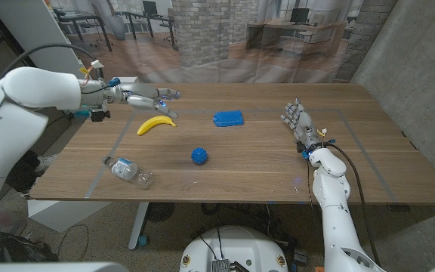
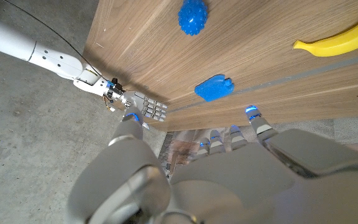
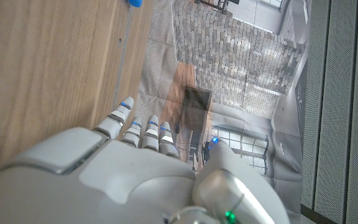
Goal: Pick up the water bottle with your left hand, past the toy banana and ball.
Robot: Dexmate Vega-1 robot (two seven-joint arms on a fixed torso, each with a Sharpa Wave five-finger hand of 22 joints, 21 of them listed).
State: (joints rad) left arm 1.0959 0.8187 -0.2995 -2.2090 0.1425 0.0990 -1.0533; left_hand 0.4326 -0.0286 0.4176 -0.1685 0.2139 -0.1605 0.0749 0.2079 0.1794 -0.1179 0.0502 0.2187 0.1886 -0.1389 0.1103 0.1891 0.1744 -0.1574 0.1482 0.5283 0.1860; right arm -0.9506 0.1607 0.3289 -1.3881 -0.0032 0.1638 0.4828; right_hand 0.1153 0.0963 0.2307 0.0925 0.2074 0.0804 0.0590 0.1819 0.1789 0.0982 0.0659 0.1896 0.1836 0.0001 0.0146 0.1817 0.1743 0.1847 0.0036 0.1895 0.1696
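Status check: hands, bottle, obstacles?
Left hand open, above table's far side. Right hand open, idle. Clear plastic water bottle lying untouched near front edge. Yellow toy banana, blue spiky ball between.

Table [image 1: 263, 162] matt wood grain; water bottle [image 1: 131, 171] clear plastic; banana [image 1: 155, 124] glossy; ball [image 1: 199, 156] knobbly.

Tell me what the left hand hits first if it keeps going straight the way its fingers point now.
Probably the table top or the blue block: the left hand points across the table's far side, sloping down toward the blue block. Height is unclear.
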